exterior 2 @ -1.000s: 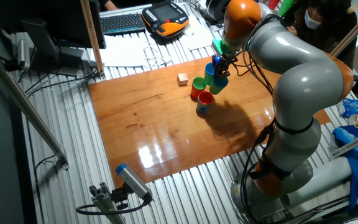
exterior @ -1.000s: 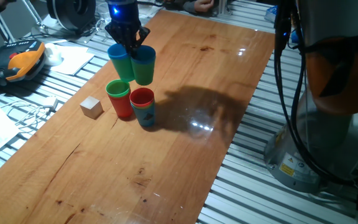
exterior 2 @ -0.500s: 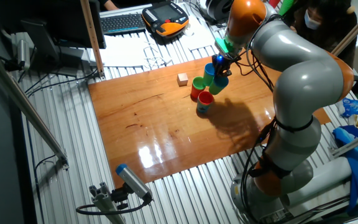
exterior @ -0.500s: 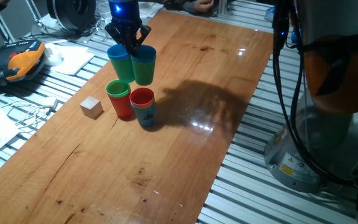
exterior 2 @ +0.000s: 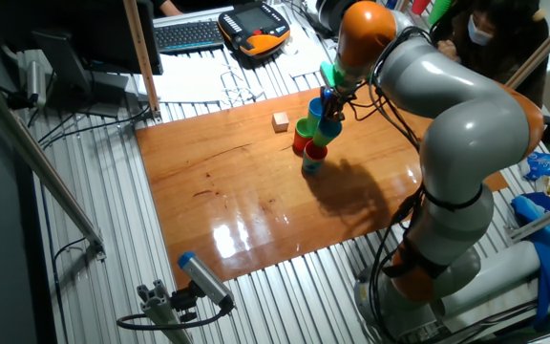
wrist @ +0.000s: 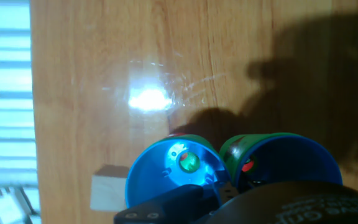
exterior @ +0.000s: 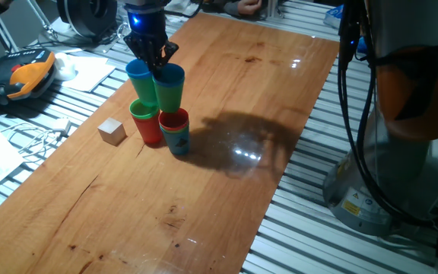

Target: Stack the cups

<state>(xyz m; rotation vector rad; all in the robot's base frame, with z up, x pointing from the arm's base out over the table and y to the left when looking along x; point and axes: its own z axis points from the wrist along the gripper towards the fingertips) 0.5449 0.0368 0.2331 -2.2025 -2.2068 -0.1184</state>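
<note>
My gripper (exterior: 153,67) is shut on the adjoining rims of two cups and holds them side by side in the air. The left held cup (exterior: 138,78) is blue over green, and the right held cup (exterior: 169,87) is green with a blue rim. Just below them stand a green-rimmed red cup (exterior: 146,122) and a red-rimmed cup stack (exterior: 175,132) with blue at its base. The other fixed view shows the gripper (exterior 2: 326,103) above those standing cups (exterior 2: 306,148). The hand view looks down into the two blue cup mouths (wrist: 173,177) (wrist: 291,163), with the gripper (wrist: 225,186) dark at the bottom edge.
A small pale wooden cube (exterior: 112,131) lies left of the standing cups, also seen as the cube (exterior 2: 280,121) and the cube (wrist: 107,186). The wooden table (exterior: 226,175) ends at slatted metal on both sides. An orange pendant (exterior: 29,76) and papers lie off its left edge.
The gripper has hardly moved the two held cups, so they still hang over the standing cups. The standing cups and the cube have not moved.
</note>
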